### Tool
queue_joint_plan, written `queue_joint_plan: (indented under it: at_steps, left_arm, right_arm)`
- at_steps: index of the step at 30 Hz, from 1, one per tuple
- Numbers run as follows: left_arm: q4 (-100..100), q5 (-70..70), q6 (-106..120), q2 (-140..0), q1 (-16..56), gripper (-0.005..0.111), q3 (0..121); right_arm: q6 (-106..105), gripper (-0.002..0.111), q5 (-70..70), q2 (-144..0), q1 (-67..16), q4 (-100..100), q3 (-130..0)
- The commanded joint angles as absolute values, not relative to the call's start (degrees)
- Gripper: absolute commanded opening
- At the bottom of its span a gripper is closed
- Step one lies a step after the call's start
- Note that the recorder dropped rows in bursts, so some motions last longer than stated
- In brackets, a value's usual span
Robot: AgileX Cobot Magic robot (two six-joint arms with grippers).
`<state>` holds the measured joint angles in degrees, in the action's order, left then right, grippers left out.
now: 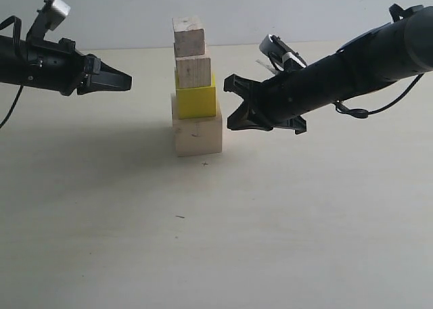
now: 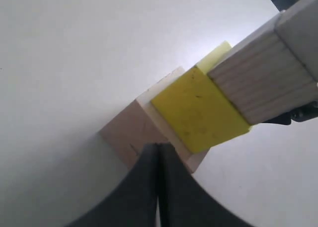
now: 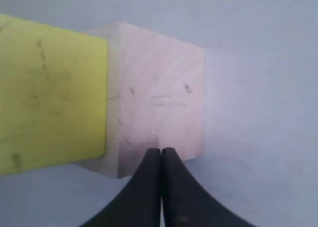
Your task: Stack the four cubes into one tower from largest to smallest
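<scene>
The four cubes stand as one tower on the table. The large wood cube (image 1: 197, 134) is at the bottom, with the yellow cube (image 1: 196, 99), the medium wood cube (image 1: 194, 71) and the small wood cube (image 1: 189, 36) above it in turn. The top cube sits slightly off to the left. My left gripper (image 1: 128, 83) hangs shut and empty, left of the tower at the medium cube's height. My right gripper (image 1: 237, 105) is shut and empty, close to the tower's right side, level with the yellow cube. In the left wrist view the shut tips (image 2: 158, 145) point at the large cube (image 2: 126, 132). The right wrist view shows the shut tips (image 3: 161, 150) just before the large cube (image 3: 159, 103).
The pale table (image 1: 216, 241) stretches bare in front of the tower. A white wall (image 1: 304, 11) runs along the table's far edge. A small dark mark (image 1: 180, 216) lies on the table in front of the tower.
</scene>
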<state>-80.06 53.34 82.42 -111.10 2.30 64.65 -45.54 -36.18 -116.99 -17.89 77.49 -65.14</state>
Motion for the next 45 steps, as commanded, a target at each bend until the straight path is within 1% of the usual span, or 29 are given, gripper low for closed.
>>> queue_joint_plan:
  at_steps: [1,16,29,45]
  left_arm:
    - [-81.25,53.6,82.88,-110.81,2.49,0.0,64.48]
    - [-81.47,53.6,82.88,-110.81,2.49,0.0,64.48]
    - [-81.71,53.6,83.32,-110.81,2.49,0.0,64.48]
    - [-81.94,54.49,83.56,-110.81,2.49,0.0,64.48]
  right_arm:
    - [-46.66,0.0,-35.86,-116.88,-17.99,78.42,-64.97]
    - [-48.87,0.0,-36.44,-116.88,-17.99,78.89,-64.97]
    - [-48.48,0.0,-32.47,-116.88,-17.99,78.99,-64.97]
    - [-50.38,0.0,-36.15,-119.65,-17.99,81.69,-65.09]
